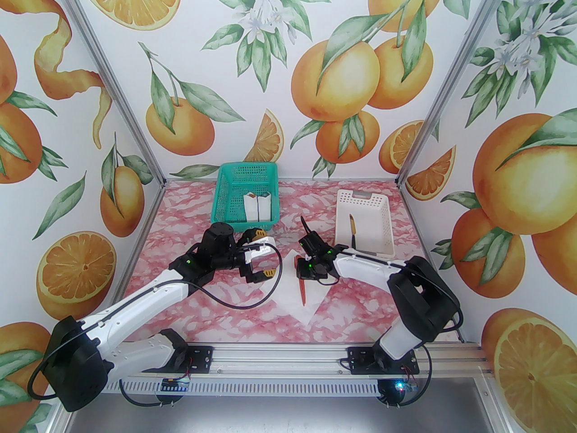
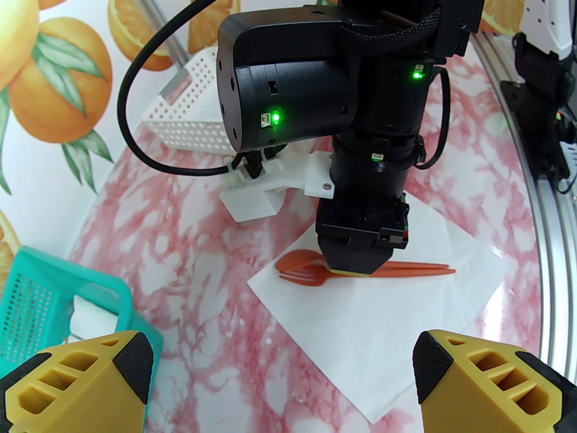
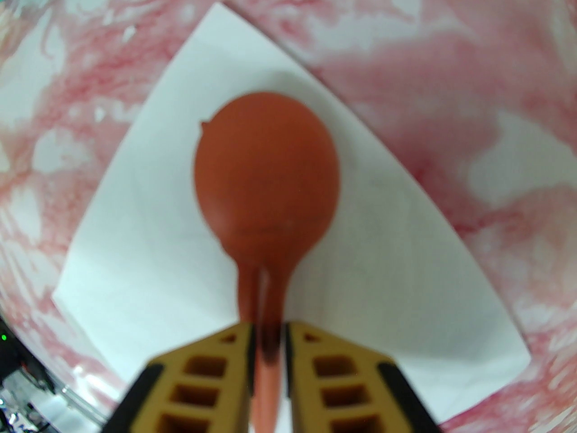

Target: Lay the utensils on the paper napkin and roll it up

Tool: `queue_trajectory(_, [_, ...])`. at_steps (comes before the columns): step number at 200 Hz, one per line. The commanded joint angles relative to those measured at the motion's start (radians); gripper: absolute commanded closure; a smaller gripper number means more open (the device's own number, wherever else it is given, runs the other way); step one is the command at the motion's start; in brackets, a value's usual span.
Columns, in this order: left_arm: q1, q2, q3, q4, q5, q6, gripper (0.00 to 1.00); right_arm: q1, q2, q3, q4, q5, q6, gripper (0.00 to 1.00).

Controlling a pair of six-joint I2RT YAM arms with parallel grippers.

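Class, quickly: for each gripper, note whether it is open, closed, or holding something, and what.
Left gripper: open, holding nothing.
Right gripper: closed on the spoon handle, over the napkin.

Illum.: bright, even, diffuse, from overhead; shadows soft and short. Top view: sharp, mild barrel distortion at edges. Left wrist view: strong fisheye bend at periphery; pale sheen on glossy pink-and-white marbled tabletop (image 2: 478,183). Right wrist view: blurred overall; round-bowled orange plastic spoon (image 3: 266,174) out of focus, thin white square paper napkin (image 3: 405,264) edges approx. legible; corners warped.
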Motion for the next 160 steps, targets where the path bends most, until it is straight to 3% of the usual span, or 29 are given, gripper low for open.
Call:
queue_trajectory(1, [-0.003,0.001,0.039,-0.008,0.010,0.015,0.00,0.007,-0.014,0.007,-0.023,0.018,-0.007,0.79])
queue_trajectory(99, [-0.005,-0.004,0.040,-0.011,0.008,0.018,0.00,0.007,-0.089,0.045,-0.125,0.066,-0.034,0.74])
queue_trajectory(160, [-0.005,-0.018,0.033,0.008,-0.001,0.010,0.00,-0.009,-0.181,0.154,-0.286,0.123,-0.087,0.62])
